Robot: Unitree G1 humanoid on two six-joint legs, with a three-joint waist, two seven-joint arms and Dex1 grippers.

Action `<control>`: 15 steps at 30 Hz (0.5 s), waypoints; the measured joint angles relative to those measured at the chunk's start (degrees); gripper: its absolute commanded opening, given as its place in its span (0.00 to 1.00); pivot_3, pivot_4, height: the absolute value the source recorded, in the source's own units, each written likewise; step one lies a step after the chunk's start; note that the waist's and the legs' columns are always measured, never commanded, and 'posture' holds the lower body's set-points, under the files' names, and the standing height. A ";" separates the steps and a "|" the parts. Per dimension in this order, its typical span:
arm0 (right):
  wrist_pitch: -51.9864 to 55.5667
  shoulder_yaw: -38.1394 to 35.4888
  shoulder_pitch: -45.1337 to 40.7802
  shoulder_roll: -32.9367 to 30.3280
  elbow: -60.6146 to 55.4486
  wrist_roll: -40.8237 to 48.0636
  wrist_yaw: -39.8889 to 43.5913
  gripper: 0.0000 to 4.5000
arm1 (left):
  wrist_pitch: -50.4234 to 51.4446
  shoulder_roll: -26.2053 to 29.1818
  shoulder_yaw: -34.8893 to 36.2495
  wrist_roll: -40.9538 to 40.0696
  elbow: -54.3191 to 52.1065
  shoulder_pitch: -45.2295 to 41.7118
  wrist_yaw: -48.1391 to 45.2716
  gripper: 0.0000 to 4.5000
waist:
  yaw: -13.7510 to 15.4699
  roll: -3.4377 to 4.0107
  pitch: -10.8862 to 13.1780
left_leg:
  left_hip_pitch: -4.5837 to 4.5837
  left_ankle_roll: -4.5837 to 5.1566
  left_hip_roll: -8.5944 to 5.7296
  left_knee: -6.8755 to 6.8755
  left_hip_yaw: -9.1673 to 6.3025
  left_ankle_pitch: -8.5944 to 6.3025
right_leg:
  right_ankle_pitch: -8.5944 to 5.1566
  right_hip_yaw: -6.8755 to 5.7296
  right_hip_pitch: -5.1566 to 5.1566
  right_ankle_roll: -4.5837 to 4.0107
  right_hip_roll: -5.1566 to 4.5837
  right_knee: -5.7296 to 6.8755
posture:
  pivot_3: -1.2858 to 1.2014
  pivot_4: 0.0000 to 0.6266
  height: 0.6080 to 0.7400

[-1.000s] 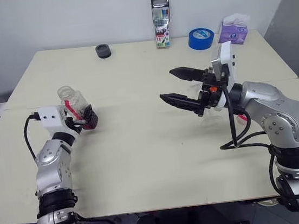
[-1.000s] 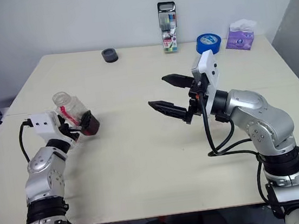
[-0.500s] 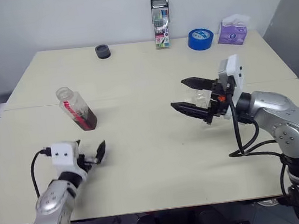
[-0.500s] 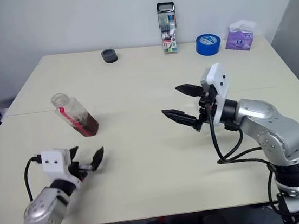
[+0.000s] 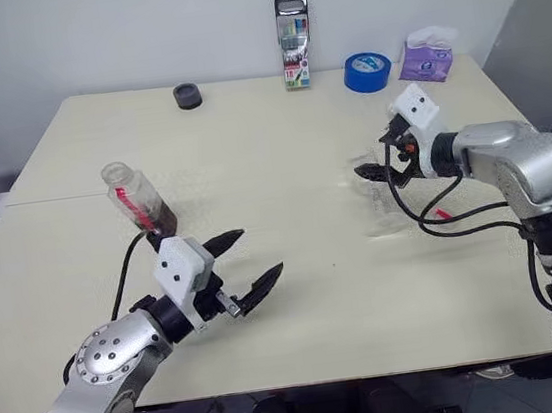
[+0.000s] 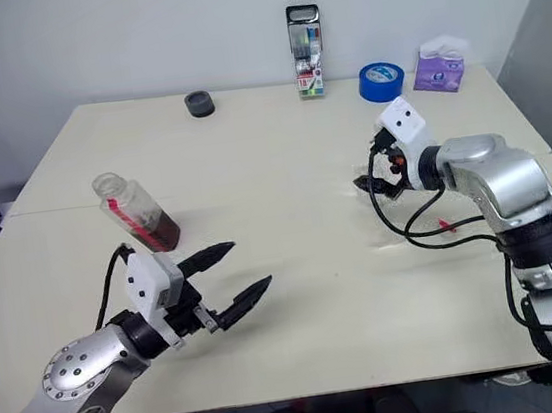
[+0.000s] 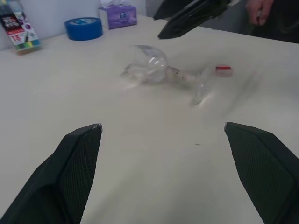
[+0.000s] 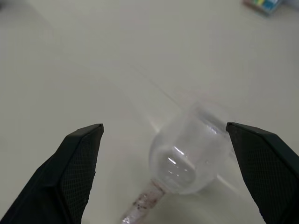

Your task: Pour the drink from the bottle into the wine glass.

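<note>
The left pincer (image 5: 247,270) is hovering wide open and empty, beside the uncapped bottle (image 5: 140,202) standing upright with dark drink (image 5: 162,221) at its base. The right pincer (image 8: 163,154), also spread empty, is angling down over the wine glass (image 7: 163,74) lying on the counter (image 5: 280,156), well apart from the bottle.

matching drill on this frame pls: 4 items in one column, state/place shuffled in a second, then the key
1. bottle
2. wine glass
3. blue tape roll
4. left gripper

A. lying on its side on the table
B. open, holding nothing
C. standing upright, no cap on, dark drink at the base
D. at the far edge beside the purple tissue pack

Pairs: 1-C, 2-A, 3-D, 4-B
</note>
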 measured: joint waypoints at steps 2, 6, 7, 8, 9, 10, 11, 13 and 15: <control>2.32 1.62 -2.98 0.81 4.50 -1.28 1.25 1.00 | 0.16 0.70 0.14 -0.62 -0.12 0.51 -0.68 0.99 | 0.03 0.00 0.00 | -0.01 -0.01 0.00 0.00 0.02 0.00 | 0.00 0.02 -0.01 0.00 -0.02 -0.01 | 0.52 0.24 1.00; 5.05 3.97 -7.11 0.98 9.64 -4.04 3.84 1.00 | -0.13 1.66 0.28 -1.40 -0.27 3.20 -1.77 0.99 | 0.05 0.02 0.01 | 0.01 0.09 0.00 0.00 0.00 -0.05 | 0.00 0.01 -0.01 0.00 -0.02 0.01 | 0.52 0.24 1.00; 6.16 4.67 -8.09 0.91 10.43 -4.79 4.54 1.00 | -0.29 1.66 0.44 -1.38 -0.26 3.93 -1.75 0.99 | 0.05 0.04 0.02 | 0.02 0.14 0.00 0.00 0.00 -0.08 | 0.00 0.02 -0.01 0.00 -0.02 0.02 | 0.52 0.24 1.00; 7.81 5.53 -9.16 0.65 11.30 -5.42 5.38 1.00 | -0.46 1.66 0.47 -1.36 -0.28 4.70 -1.71 0.99 | 0.05 0.05 0.03 | 0.02 0.16 0.00 0.00 0.00 -0.09 | 0.00 0.02 -0.02 0.00 -0.03 0.02 | 0.52 0.24 1.00; 8.83 6.08 -9.79 0.37 11.81 -5.67 6.01 1.00 | -0.60 1.64 0.47 -1.28 -0.33 5.26 -1.63 0.99 | 0.06 0.05 0.03 | 0.02 0.16 0.00 0.00 -0.01 -0.10 | 0.00 0.01 -0.01 0.00 -0.03 0.02 | 0.52 0.24 1.00; 10.18 6.55 -10.45 0.07 12.25 -6.02 6.77 1.00 | -0.90 1.60 0.44 -1.18 -0.42 6.03 -1.53 0.99 | 0.06 0.06 0.04 | 0.02 0.17 0.00 0.00 -0.01 -0.10 | 0.00 0.02 -0.02 0.00 -0.03 0.01 | 0.52 0.24 1.00; 12.25 7.18 -11.11 -0.37 12.50 -6.27 7.38 1.00 | -1.29 1.41 0.35 -1.03 -0.59 6.84 -1.39 0.99 | 0.07 0.07 0.04 | 0.01 0.17 0.00 0.00 -0.01 -0.10 | 0.00 0.02 -0.02 0.00 -0.04 0.01 | 0.52 0.24 1.00; 15.78 8.35 -12.29 -0.86 12.90 -6.72 8.43 1.00 | -1.68 0.98 0.08 -0.66 -0.84 8.05 -1.21 0.99 | 0.06 0.08 0.05 | 0.02 0.17 0.00 -0.01 -0.01 -0.10 | 0.00 0.02 -0.03 0.00 -0.04 0.01 | 0.52 0.24 1.00; 20.93 9.92 -13.85 -0.94 13.33 -7.04 9.33 1.00 | -2.30 0.22 -0.60 0.12 -0.91 8.89 -0.76 0.99 | 0.04 0.09 0.05 | 0.03 0.18 0.00 -0.02 -0.01 -0.10 | -0.01 0.01 -0.03 -0.01 -0.04 0.03 | 0.52 0.24 1.00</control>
